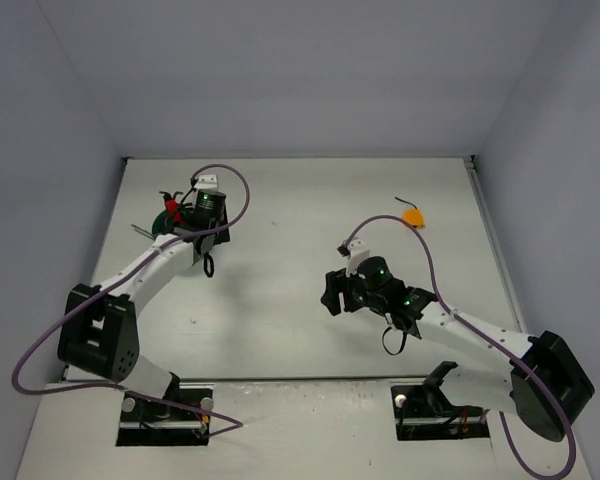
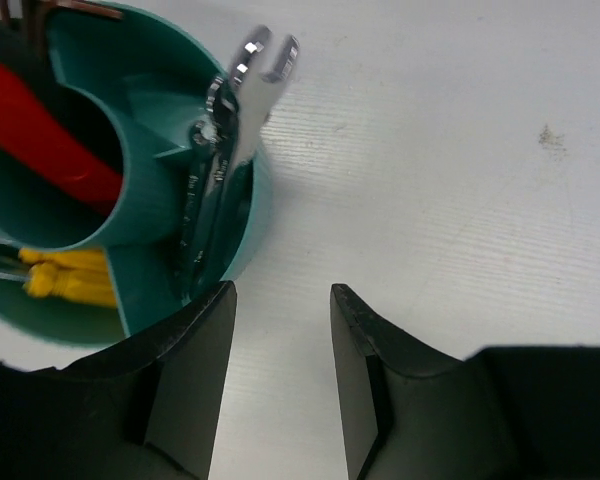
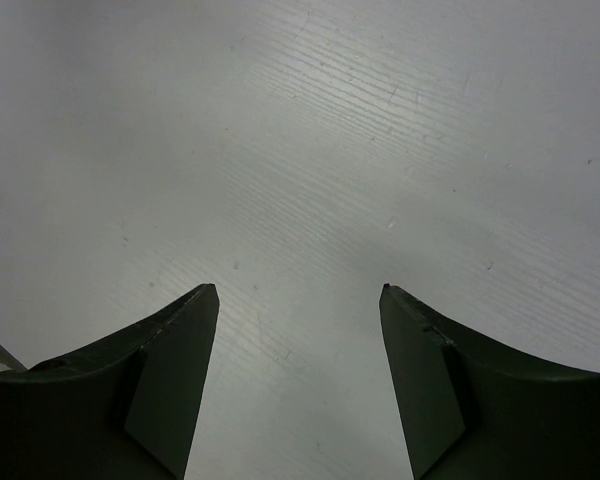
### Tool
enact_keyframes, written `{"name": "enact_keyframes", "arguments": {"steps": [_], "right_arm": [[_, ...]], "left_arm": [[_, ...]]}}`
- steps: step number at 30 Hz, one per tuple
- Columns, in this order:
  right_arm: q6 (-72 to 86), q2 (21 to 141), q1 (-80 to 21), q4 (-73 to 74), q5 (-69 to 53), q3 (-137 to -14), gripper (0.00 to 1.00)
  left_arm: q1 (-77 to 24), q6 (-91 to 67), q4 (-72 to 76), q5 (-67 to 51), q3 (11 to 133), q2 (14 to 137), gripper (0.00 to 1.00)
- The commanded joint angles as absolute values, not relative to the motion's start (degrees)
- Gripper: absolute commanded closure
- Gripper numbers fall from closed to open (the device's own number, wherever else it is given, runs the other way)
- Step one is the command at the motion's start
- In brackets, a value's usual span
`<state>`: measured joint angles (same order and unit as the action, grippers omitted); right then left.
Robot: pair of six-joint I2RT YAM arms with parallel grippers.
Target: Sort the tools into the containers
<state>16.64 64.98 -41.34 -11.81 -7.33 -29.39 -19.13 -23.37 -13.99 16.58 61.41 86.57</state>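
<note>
Wrenches (image 2: 225, 140), screwdrivers (image 2: 70, 275) and knife (image 2: 40, 140) sit in the tub (image 2: 140, 205), an orange tool (image 1: 413, 216) apparently remains at the table's (image 1: 280, 200) two o'clock, and the left gripper (image 2: 280, 300) and right gripper (image 3: 300, 295) both gape empty.

The top camera sits high behind the arms (image 1: 150, 270) and looks down over the whole table (image 1: 280, 290). The left wrist camera looks out past the left gripper (image 2: 282, 290), very close to the teal tub (image 2: 145, 215) — the top view shows it too, small and, I think, half hidden. The right wrist camera, past the right gripper (image 3: 298, 290), faces only near table.
</note>
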Motion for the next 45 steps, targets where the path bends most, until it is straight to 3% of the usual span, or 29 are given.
{"name": "enact_keyframes", "arguments": {"steps": [1,15,22,26,32,36,45], "right_arm": [[16.91,65.05,-42.01,-15.32,-7.62,-30.16,0.37],[17.54,62.47,-41.95,-14.68,-3.70,-30.18,0.37],[18.07,65.65,-35.29,-8.98,-0.34,-38.13,0.37],[16.98,71.40,-27.46,-5.78,-0.26,-45.28,0.35],[19.88,84.74,-11.96,-3.63,-4.25,-58.73,0.24],[18.56,93.08,-5.38,-2.49,-6.14,-68.22,0.14],[5.51,109.97,0.93,1.61,-6.78,-82.07,0.11]], "left_arm": [[-19.46,-25.80,-18.50,21.72,64.79,80.57,0.60],[-19.52,-27.85,-20.89,19.21,69.71,79.92,0.59],[-19.41,-25.61,-29.40,18.00,73.87,75.69,0.44],[-19.25,-24.33,-32.55,15.43,74.08,71.32,0.37],[-18.81,-23.16,-35.16,9.00,72.03,65.33,0.28],[-18.65,-23.21,-34.92,7.44,68.38,62.07,0.27],[-18.63,-22.26,-34.97,6.72,62.84,57.84,0.27]]}}
